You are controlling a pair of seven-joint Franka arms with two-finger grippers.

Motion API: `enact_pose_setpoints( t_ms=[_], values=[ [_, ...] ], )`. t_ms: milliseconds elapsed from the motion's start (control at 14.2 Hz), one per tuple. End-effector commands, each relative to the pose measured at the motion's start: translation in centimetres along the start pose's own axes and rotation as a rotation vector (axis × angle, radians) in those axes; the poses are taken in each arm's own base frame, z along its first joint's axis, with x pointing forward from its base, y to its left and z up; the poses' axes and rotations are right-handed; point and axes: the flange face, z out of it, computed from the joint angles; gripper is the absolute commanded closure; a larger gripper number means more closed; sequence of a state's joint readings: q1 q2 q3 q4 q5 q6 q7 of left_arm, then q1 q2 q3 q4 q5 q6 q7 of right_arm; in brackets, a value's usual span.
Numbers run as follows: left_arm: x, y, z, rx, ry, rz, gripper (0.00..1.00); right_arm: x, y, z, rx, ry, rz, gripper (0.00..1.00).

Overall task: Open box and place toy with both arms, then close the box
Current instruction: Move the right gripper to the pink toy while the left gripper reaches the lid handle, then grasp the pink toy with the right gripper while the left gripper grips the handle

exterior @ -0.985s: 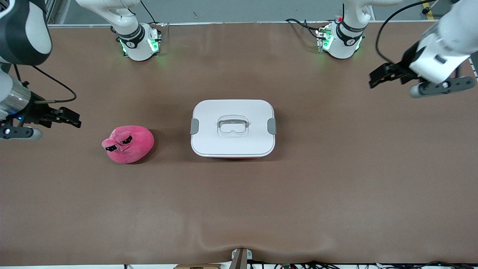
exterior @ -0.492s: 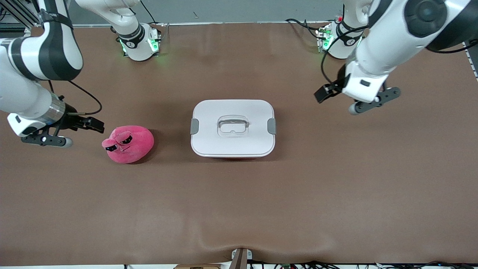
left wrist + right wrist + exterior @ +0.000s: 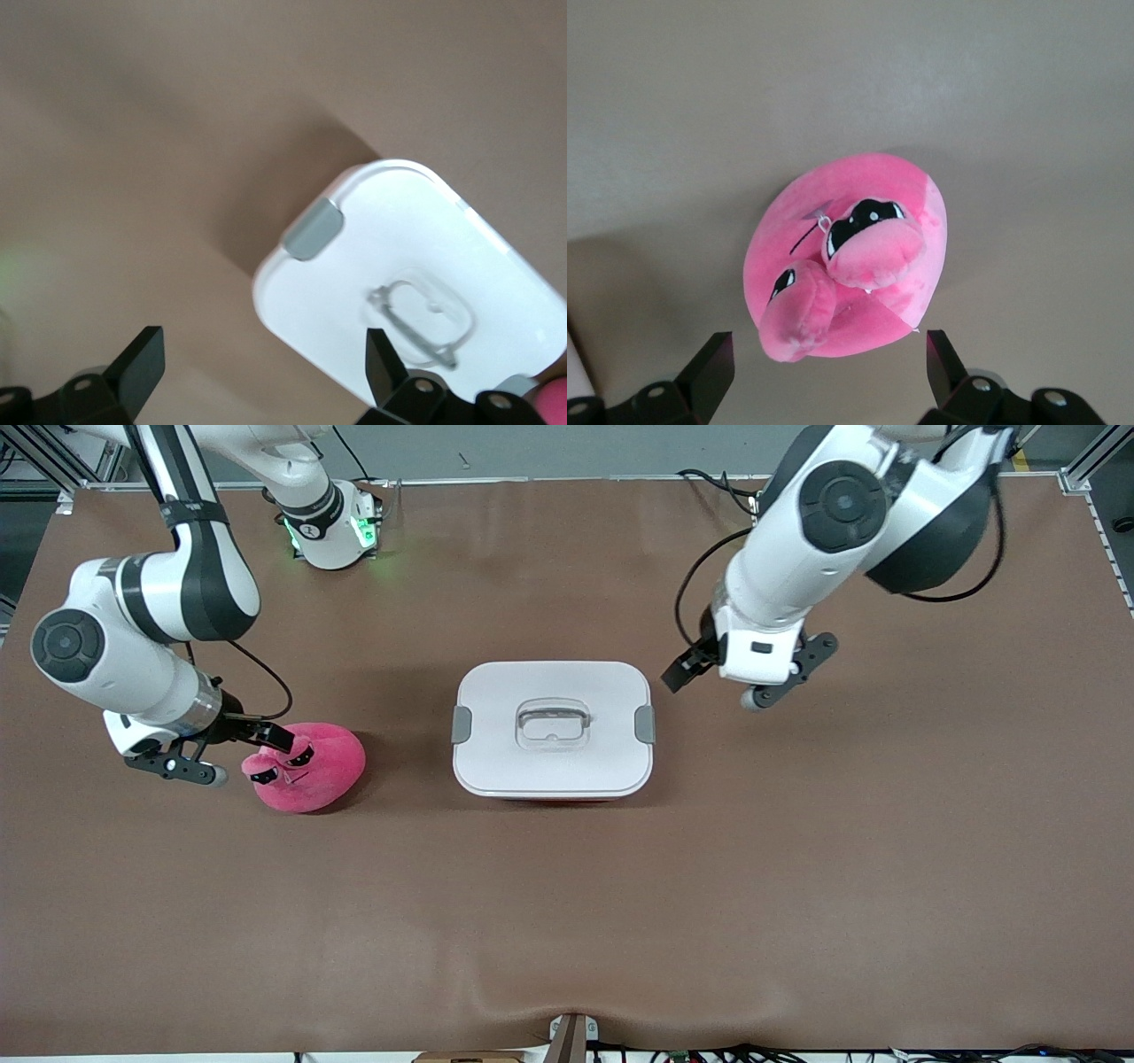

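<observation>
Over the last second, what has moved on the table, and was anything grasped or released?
Both arms came in from the table's ends. The right gripper moved up to the toy, open, holding nothing. The left gripper moved toward the box and is now beside its grey clip, open. Nothing was grasped or released. Toy and box stayed put, lid on.

right gripper point(image 3: 266, 746) now over toy point(image 3: 312, 771) — left gripper point(image 3: 687, 673) beside box point(image 3: 553, 757)

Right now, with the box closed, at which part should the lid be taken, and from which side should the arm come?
Take the lid of the box by its recessed handle at the centre, coming straight down from above. The top is flat and wide, so only that raised bar offers a grip. The grey clips probably need releasing first; the open left end effector hovers near one.
</observation>
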State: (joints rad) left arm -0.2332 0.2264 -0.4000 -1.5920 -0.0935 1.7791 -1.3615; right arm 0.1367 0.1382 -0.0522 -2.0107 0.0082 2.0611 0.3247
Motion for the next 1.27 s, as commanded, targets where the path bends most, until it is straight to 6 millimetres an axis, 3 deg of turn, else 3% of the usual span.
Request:
enact_pose_setpoints(
  t_ms=[0,281,633,914,1055,1196],
  values=[
    [-1.6,2.1,1.7,-0.035,-0.011,-0.149,0.0,0.1,-0.5,1.0,0.013,-0.011,0.025,0.21],
    [-5.0,4.3,4.5,-0.068,0.013,-0.332,0.0,0.0,-1.1,1.3,0.021,-0.018,0.023,0.34],
    [-9.5,6.7,9.2,-0.128,0.101,-0.601,0.24,-0.1,-2.1,1.7,0.03,-0.022,0.015,0.47],
    [-11.4,7.7,11.3,-0.193,0.122,-0.722,0.24,0.1,-2.4,2.1,0.03,-0.017,0.009,0.78],
    [-13.1,8.0,13.2,-0.205,0.167,-0.728,0.25,0.1,-2.4,2.0,0.029,-0.021,0.007,0.86],
    [-14.3,8.3,14.3,-0.247,0.198,-0.741,0.3,0.3,-2.4,1.5,0.031,-0.016,0.005,1.0]
  ],
)
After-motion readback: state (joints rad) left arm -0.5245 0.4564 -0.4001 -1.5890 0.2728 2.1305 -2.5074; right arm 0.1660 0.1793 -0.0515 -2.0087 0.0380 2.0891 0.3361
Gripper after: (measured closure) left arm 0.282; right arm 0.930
